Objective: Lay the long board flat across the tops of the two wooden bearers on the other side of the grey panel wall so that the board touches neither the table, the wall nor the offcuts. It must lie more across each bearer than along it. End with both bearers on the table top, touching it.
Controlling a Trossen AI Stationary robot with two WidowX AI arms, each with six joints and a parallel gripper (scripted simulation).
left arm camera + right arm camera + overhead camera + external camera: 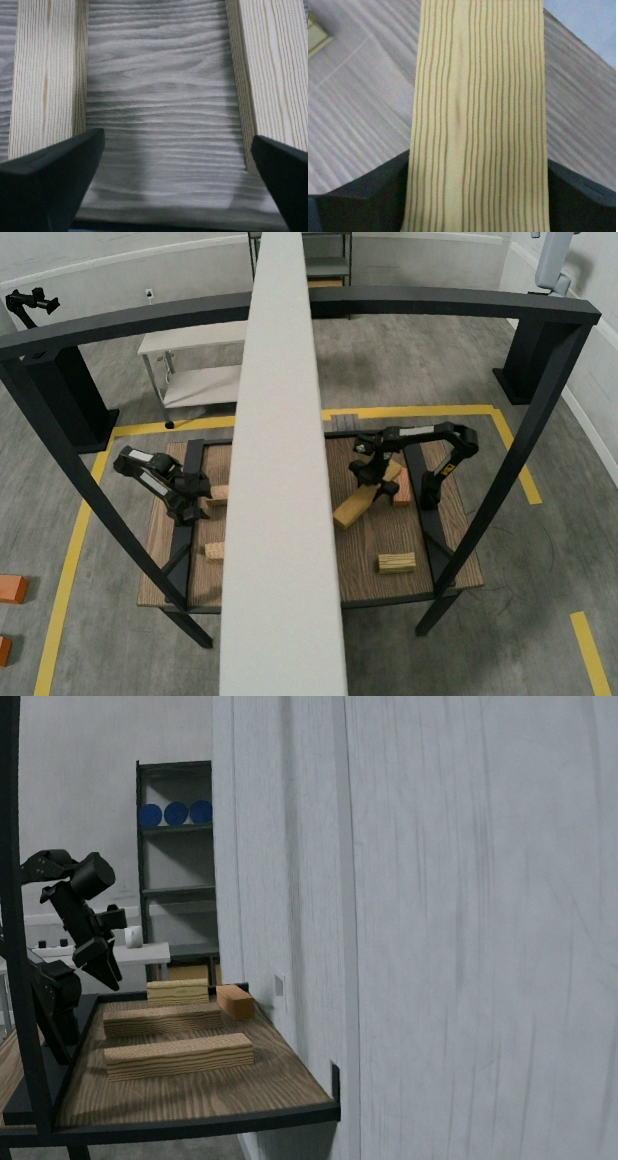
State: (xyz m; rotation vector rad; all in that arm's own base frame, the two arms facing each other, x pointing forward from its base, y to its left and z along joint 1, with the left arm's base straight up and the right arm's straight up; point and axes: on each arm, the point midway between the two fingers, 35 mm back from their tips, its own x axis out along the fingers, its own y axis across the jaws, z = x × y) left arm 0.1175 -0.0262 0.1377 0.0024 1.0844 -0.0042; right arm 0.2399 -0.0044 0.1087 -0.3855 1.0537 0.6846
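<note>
Closest to me in the right pincer (374, 479) (478, 165) is the board (355, 507) (478, 100), pinched across its width near the middle, slanting over the near side of the wall (282, 457) (450, 896) (588, 30). The orange block (401, 489) is just beside that pincer; I can't tell whether the board clears it. The wood looks stiff and fairly light, but long enough to swing or tip, so a square mid-length grip seems right, with the ends watched at the wall. Beyond the wall, the left pincer (207, 506) (119, 985) (177, 139) hangs spread, nothing in it, above the ends of the two bearers (215, 552) (180, 1056) (42, 75), which lie roughly parallel below it.
</note>
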